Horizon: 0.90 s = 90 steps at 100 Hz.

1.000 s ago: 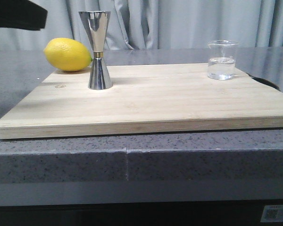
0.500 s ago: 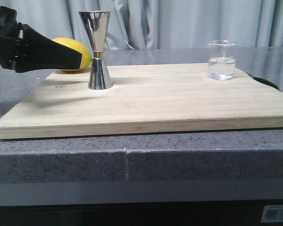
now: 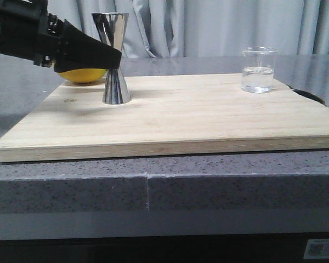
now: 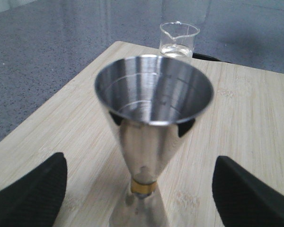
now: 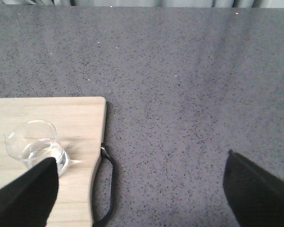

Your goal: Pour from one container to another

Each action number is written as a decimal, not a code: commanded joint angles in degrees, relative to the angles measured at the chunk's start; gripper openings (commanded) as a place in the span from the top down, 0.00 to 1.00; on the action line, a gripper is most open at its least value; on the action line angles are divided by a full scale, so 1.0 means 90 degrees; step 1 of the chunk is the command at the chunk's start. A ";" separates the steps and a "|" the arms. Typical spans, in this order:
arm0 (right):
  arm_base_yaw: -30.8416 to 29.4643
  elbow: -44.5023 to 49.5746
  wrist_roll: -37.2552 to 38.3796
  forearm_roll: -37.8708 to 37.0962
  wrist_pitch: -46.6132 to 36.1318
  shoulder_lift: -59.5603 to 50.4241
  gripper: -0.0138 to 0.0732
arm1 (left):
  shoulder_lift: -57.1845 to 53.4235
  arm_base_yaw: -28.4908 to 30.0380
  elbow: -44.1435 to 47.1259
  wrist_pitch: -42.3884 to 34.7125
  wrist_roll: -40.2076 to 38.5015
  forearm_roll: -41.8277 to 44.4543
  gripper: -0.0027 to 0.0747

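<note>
The steel jigger [image 3: 111, 28] stands upright on the left part of the wooden board [image 3: 197, 118], a gold band at its waist. My left gripper [image 4: 141, 195] is open, one finger on each side of the jigger [image 4: 154, 101] at waist height, with a clear gap to both. In the front view its black finger [image 3: 88, 52] reaches the waist from the left. The clear beaker [image 3: 259, 69] holds some liquid and stands at the board's far right corner. My right gripper [image 5: 139, 198] is open above the counter, and the beaker [image 5: 35, 144] sits just beyond one finger [image 5: 23, 196].
A yellow lemon [image 3: 82, 75] lies behind the left arm beside the jigger, mostly hidden. A black cord loop [image 5: 108, 187] hangs off the board's right edge. Grey speckled counter [image 5: 189, 94] surrounds the board. Curtains hang behind.
My left arm has come in from the upper left and moved right, so its open fingers now flank the jigger's waist. The jigger and the beaker have not moved.
</note>
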 commanded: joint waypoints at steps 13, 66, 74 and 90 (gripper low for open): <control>-0.0010 -0.0231 -0.0037 -0.0063 -0.0508 -0.0072 0.11 | -0.0244 -0.0215 -0.0243 -0.0101 0.0030 -0.0627 0.23; -0.0010 -0.0231 -0.0037 -0.0063 -0.0508 -0.0072 0.11 | -0.0180 -0.0448 -0.0243 -0.0170 -0.0026 -0.0641 0.33; -0.0010 -0.0231 -0.0037 -0.0063 -0.0508 -0.0072 0.11 | -0.0085 -0.0462 -0.0243 -0.0152 -0.0026 -0.0641 0.35; -0.0010 -0.0231 -0.0037 -0.0063 -0.0508 -0.0072 0.11 | 0.0214 -0.0472 -0.0243 0.0109 -0.0026 -0.0712 0.40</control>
